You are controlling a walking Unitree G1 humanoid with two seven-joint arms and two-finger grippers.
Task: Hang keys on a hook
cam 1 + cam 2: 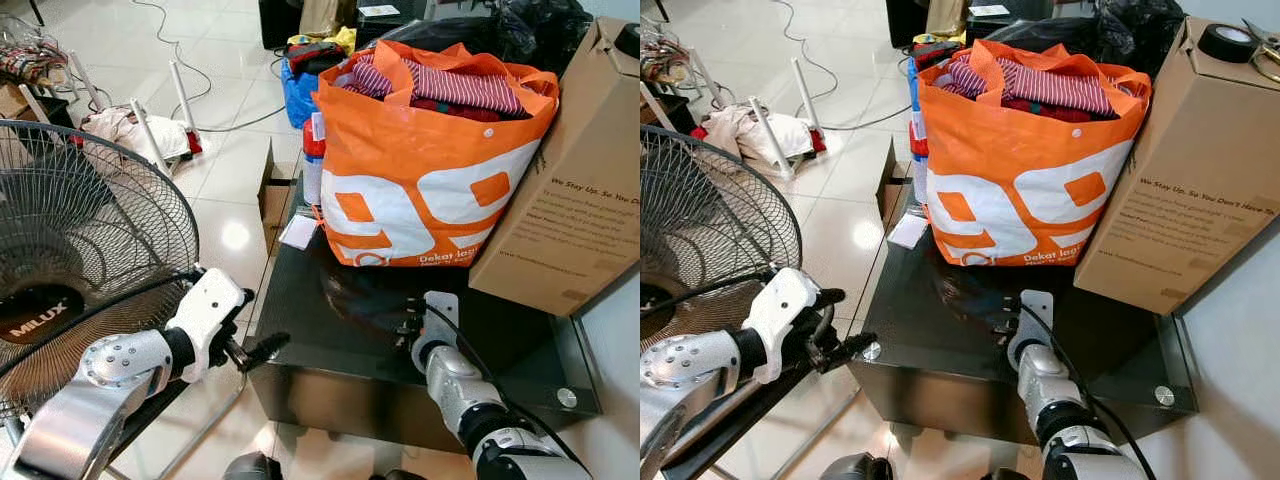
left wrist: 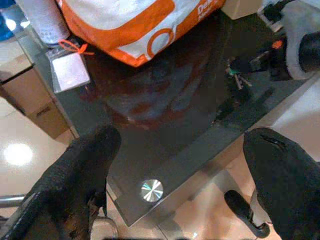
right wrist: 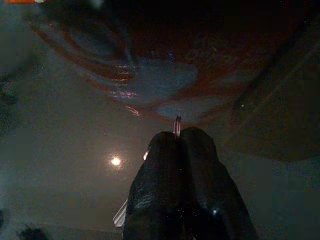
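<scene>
The robot's right gripper (image 3: pixel 177 134) has its two black fingers pinched together on the thin metal ring of a small bunch of keys (image 2: pixel 239 79), held just above the dark glass-topped table (image 1: pixel 330 330), near its front edge and in front of the orange-and-white shopping bag stuffed with clothes (image 1: pixel 425 160). Seen from the left wrist, the keys dangle below the pinched fingertips, their blades hanging toward the glass; whether they clear it or touch it cannot be told. The left gripper (image 2: pixel 185 160) hovers with its fingers spread wide and nothing between them, off the table's front left corner beside the black wire guard of a standing fan (image 1: pixel 80 250). A brown cardboard box (image 1: pixel 575 170) leans at the table's right. No hook can be made out from here, so the carry falls to the right arm, which already has the keys and will likely need to lift and turn away from the table.
</scene>
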